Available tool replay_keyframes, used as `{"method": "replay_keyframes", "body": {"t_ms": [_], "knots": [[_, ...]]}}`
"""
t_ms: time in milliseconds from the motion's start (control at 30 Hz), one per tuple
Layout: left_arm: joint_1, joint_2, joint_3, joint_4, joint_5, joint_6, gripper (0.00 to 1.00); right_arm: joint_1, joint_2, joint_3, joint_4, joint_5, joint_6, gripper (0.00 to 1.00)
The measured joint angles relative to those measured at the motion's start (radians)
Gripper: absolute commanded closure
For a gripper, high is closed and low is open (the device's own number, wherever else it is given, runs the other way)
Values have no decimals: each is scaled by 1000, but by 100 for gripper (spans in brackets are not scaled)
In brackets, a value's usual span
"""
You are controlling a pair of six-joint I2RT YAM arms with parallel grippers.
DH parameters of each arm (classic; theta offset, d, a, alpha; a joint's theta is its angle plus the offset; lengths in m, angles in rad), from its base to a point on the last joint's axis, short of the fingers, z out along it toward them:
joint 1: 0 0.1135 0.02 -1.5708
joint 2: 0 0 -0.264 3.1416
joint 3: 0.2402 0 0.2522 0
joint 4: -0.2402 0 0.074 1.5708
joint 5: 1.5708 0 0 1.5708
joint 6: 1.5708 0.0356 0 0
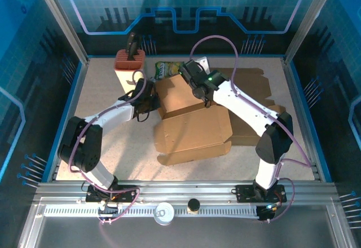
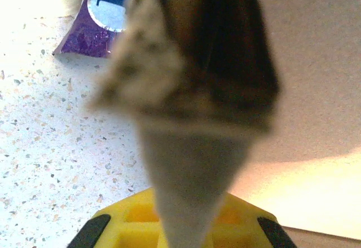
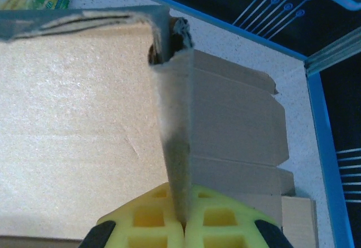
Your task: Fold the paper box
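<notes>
Far left, rear: tall beige carton with red top. Left gripper at left edge of paper box, jaws nipped narrow on raised flap. Purple packet lies on speckled table beyond. Box mid-table, front panel flat, rear part lifted. Green snack bag just behind it. Right gripper clamped tight on upright box wall, right of centre.

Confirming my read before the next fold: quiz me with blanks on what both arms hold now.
The right fingers are ____, not open, on a flap of the paper box.
The left fingers pinch cardboard too, with a ____ packet lying beyond.
In the top view the box lies ____ the left arm and the right arm.
Missing: shut; purple; between.
</notes>
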Motion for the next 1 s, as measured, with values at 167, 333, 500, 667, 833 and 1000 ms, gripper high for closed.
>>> {"method": "replay_keyframes", "body": {"t_ms": [167, 333, 500, 667, 833, 1000], "knots": [[-2, 8, 52, -43, -13, 2, 55, -24, 0, 0, -55, -5, 89, 100], [-13, 7, 77, -77, -13, 1, 46, -66, 0, -18, -78, -25, 151, 100], [-23, -7, 87, -105, -13, 0, 45, -93, 0, -55, -87, -60, 193, 100], [-63, -111, 86, -149, -42, -3, 47, -128, -24, -116, -87, -120, 246, 100], [-171, -290, 40, -161, -74, -36, 51, -194, -98, -202, -89, -208, 344, 100], [-371, -357, -28, -201, -134, -106, 53, -301, -182, -284, -97, -324, 509, 100]]}}
